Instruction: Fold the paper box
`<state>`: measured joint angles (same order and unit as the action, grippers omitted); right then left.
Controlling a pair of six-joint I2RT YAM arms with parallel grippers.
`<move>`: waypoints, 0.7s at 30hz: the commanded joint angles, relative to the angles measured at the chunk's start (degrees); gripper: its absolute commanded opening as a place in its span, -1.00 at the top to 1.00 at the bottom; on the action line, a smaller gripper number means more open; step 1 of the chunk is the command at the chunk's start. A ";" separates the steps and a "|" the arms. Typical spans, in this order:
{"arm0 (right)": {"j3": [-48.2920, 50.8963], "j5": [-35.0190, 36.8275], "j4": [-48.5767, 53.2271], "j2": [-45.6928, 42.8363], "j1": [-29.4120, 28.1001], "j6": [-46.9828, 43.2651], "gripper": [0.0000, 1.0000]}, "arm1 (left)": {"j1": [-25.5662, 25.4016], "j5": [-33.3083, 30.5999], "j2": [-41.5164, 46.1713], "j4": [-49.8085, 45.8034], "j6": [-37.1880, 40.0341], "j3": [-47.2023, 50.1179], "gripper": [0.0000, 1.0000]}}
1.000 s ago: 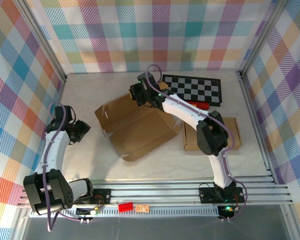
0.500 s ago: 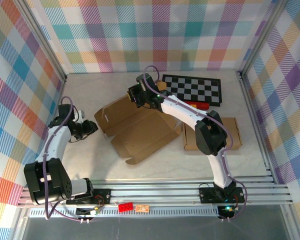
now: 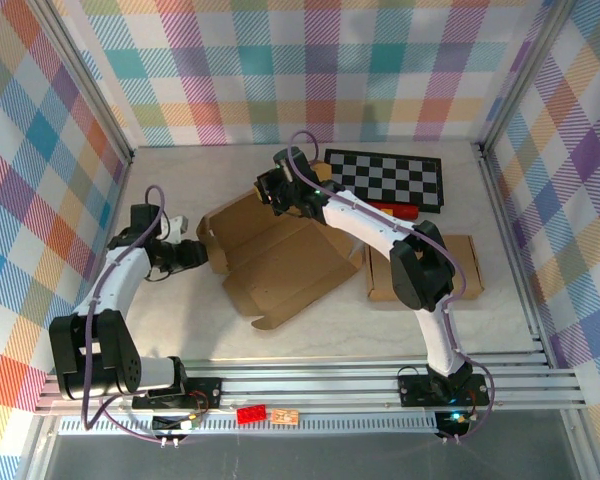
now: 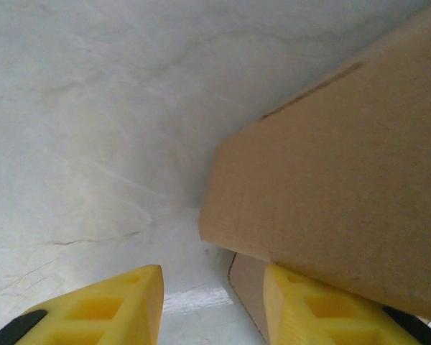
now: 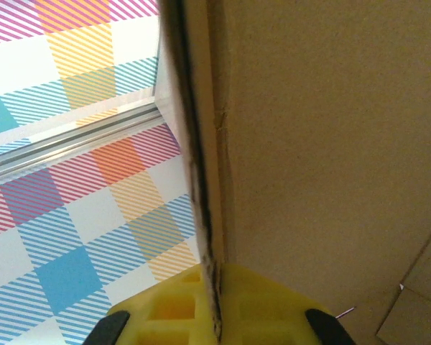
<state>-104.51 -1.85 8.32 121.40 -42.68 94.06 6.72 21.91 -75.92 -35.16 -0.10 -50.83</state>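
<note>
The unfolded brown paper box (image 3: pixel 275 250) lies in the middle of the table, its back flap raised. My right gripper (image 3: pixel 271 189) is shut on that back flap's edge; in the right wrist view the cardboard edge (image 5: pixel 201 180) runs straight between the yellow fingers (image 5: pixel 273 309). My left gripper (image 3: pixel 202 252) is open at the box's left corner. In the left wrist view that brown flap (image 4: pixel 330 180) hangs over the right yellow finger (image 4: pixel 323 309), with bare table in the gap (image 4: pixel 212 302).
A black-and-white checkerboard (image 3: pixel 388 179) lies at the back right with a red object (image 3: pixel 398 210) beside it. A folded brown box (image 3: pixel 425 268) sits at the right. Plaid walls enclose the table; the front left area is bare marble.
My left gripper has moved a short way right to the box's left corner. The right gripper stayed on the back flap, shifting only slightly.
</note>
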 commanded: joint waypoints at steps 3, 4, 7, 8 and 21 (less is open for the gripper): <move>4.78 -2.05 -9.28 -0.95 -0.03 -2.43 1.00 | -0.97 0.23 -0.47 1.41 2.79 -0.67 0.19; 5.98 -2.31 -11.24 -1.23 -0.04 -2.84 1.00 | -1.30 -0.16 -0.54 1.25 2.92 -0.59 0.19; 10.28 -2.55 -17.56 -2.41 -0.10 -4.18 1.00 | -1.80 -0.48 -0.81 1.49 2.84 -0.46 0.17; 12.07 -2.34 -20.05 -2.95 -0.06 -4.97 1.00 | -1.96 -0.47 -0.98 1.49 2.75 -0.57 0.16; 24.57 -1.74 -44.11 -4.13 -0.65 -8.80 1.00 | -7.74 -4.94 -0.65 3.22 -2.58 1.09 0.06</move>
<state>-81.08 -2.59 -29.45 118.76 -42.81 87.55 0.14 19.57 -77.06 -33.95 -0.43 -50.65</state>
